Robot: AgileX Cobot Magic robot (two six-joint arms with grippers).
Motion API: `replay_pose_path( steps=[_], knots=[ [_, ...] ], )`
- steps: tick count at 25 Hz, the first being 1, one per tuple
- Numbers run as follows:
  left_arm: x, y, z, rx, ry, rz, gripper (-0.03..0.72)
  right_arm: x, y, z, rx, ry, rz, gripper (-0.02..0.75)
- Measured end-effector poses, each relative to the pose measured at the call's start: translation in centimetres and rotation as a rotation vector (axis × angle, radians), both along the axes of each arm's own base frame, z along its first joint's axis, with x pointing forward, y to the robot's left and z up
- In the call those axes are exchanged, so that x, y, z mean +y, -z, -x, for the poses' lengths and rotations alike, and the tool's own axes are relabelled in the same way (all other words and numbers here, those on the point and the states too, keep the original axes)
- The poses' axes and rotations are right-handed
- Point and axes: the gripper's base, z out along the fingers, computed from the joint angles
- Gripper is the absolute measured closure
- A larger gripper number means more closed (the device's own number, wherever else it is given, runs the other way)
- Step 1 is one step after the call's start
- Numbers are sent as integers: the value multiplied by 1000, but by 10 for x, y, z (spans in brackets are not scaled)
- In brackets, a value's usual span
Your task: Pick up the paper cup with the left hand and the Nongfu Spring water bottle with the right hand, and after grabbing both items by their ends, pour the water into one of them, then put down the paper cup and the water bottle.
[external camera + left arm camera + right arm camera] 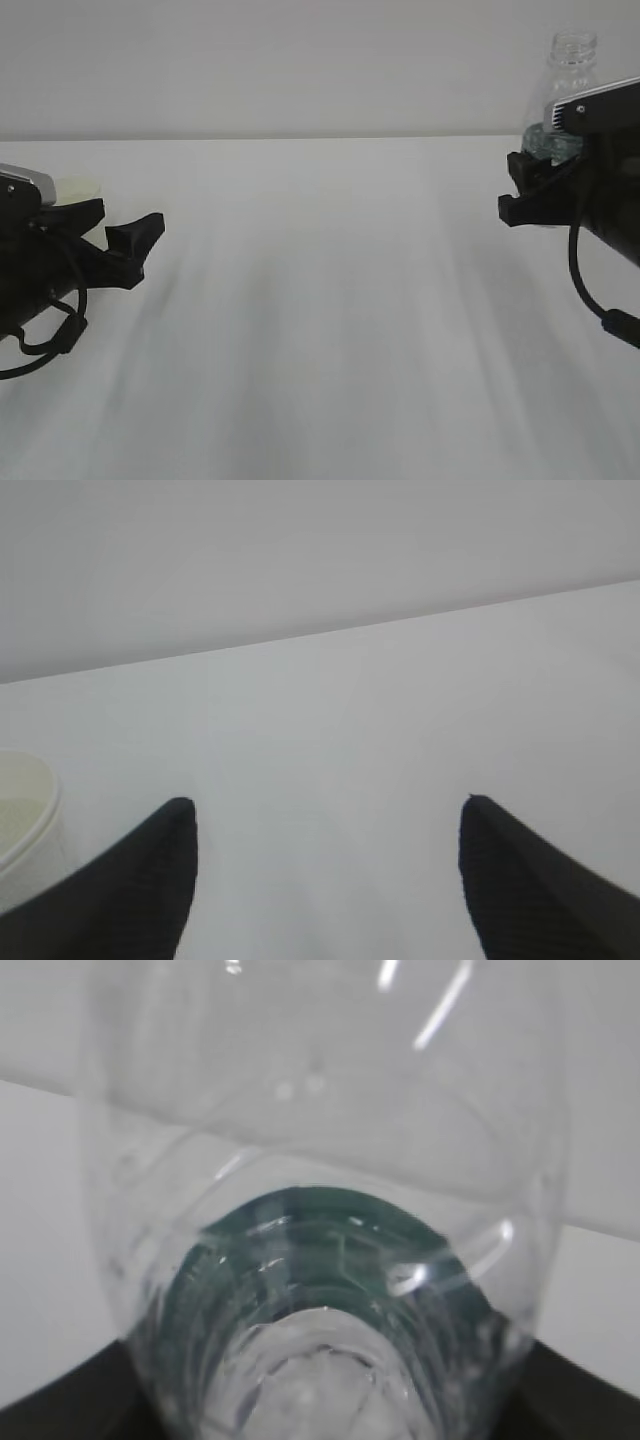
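The paper cup [80, 185] is a cream cup standing behind my left arm, mostly hidden. In the left wrist view only its rim [22, 815] shows at the lower left, outside the left finger. My left gripper [325, 805] is open with bare table between its fingers; from outside, the left gripper [135, 245] points right, low over the table. The Nongfu Spring water bottle [572, 70] stands upright at the far right, neck capless. The bottle [320, 1210] fills the right wrist view, blue-green water visible inside it. My right gripper [522, 192] is shut on its lower body.
A white table [320, 330] runs across the view between the two arms, with a pale wall behind it. Black cables hang from both arms, the right one [590, 290] looping down toward the table.
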Motion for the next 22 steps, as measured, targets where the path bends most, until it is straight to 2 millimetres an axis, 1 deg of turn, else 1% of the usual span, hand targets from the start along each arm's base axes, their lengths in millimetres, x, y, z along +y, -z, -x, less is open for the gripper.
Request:
replay_pose_path(
  steps=[6, 12, 22],
  knots=[
    [1, 0, 0, 1, -12, 3, 101, 3, 23, -10, -6, 12, -32, 271],
    [2, 0, -1, 1, -19, 5, 101, 6, 41, -15, -4, 7, -83, 271],
    [2, 0, -1, 1, -21, 5, 101, 6, 67, -21, 1, 40, -133, 271]
  ],
)
